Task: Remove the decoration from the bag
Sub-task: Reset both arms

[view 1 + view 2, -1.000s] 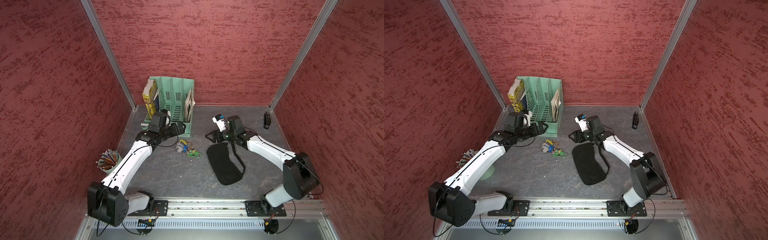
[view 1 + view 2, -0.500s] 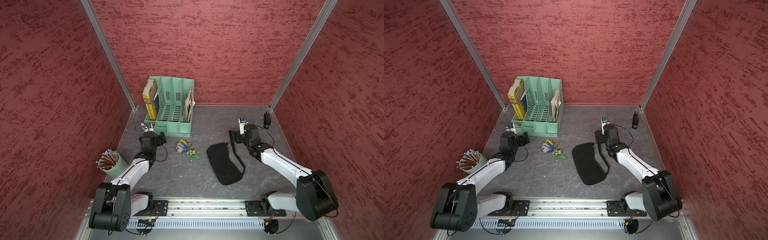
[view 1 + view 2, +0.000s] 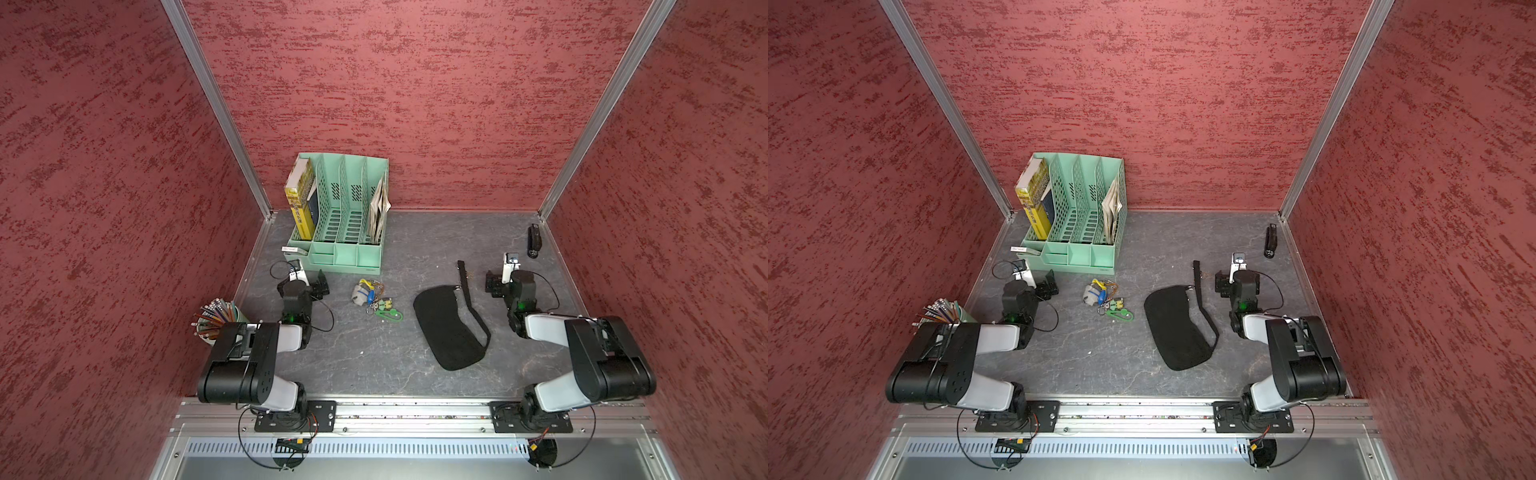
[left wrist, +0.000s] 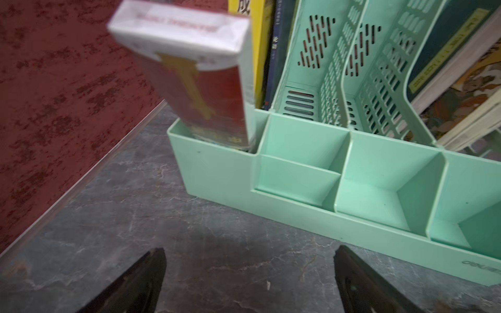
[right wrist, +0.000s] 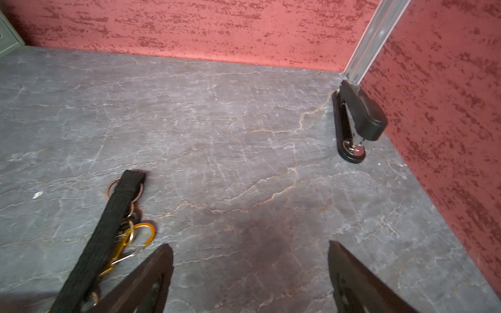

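The bag [image 3: 446, 328] is lying flat on the gray table [image 3: 361, 357], toward the right half and nearer the front edge than the back. Its black strap [image 3: 467, 286] is running from the bag's far end toward the back edge, with a loop curving along the bag's right side. In the right wrist view, a copper ring [image 5: 113, 187] and an orange carabiner [image 5: 141, 235] are sitting at the strap [image 5: 108, 225] near its free end.

The cluster of colourful decorations [image 3: 374, 297] is lying on the table left of the bag, apart from it, in front of the green desk organizer [image 3: 345, 232] that is standing near the back left corner.

The left end effector [image 3: 320, 284] is hovering just in front of the organizer's low compartments, its jaws spread and holding nothing; the left wrist view is showing both dark fingertips [image 4: 135, 281] wide apart over bare table. The right end effector [image 3: 492, 284] is sitting just right of the strap, jaws likewise spread and empty, as the right wrist view is showing.

A black stapler [image 3: 533, 241] is resting near the back right corner. A cup of pencils [image 3: 216, 318] is standing at the left edge.
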